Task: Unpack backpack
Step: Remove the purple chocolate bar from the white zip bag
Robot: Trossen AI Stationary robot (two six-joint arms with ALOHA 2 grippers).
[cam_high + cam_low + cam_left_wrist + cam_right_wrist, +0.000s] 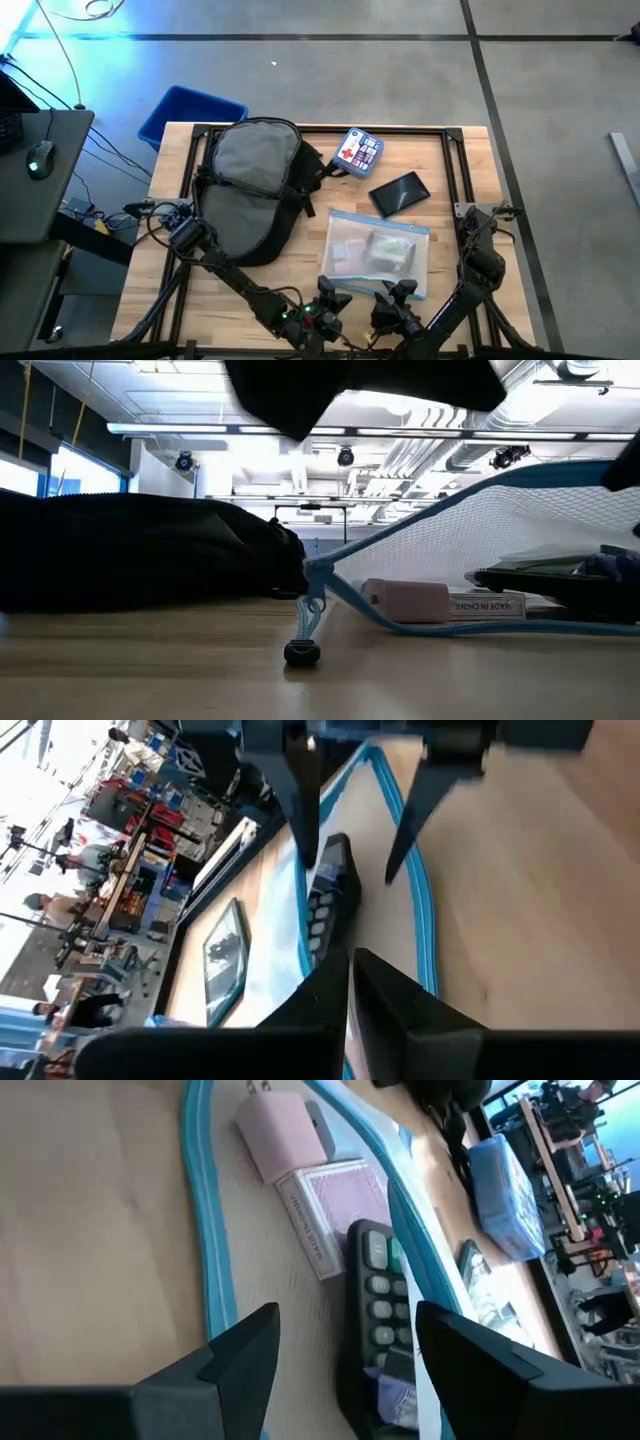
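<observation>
I see the large black fabric backpack (250, 190) lying flat on the left half of the wooden bench (460, 310), grey lining showing at its top. To its right lies the clear plastic zip pouch with blue trim (378, 250), with a pink charger block (283, 1140) and a black calculator (378, 1305) visible inside it. Beyond the pouch sit a dark flat tablet-like slab (399, 193) and a small blue box with a red cross (357, 150).

My left tool (333, 298) hovers at the pouch's near left corner, its fingers (330, 990) clenched together on nothing that I can make out. My right tool (397, 297) sits at the pouch's near edge, just beside the left one, its fingers (245, 1355) spread apart over the calculator and gripping nothing.
</observation>
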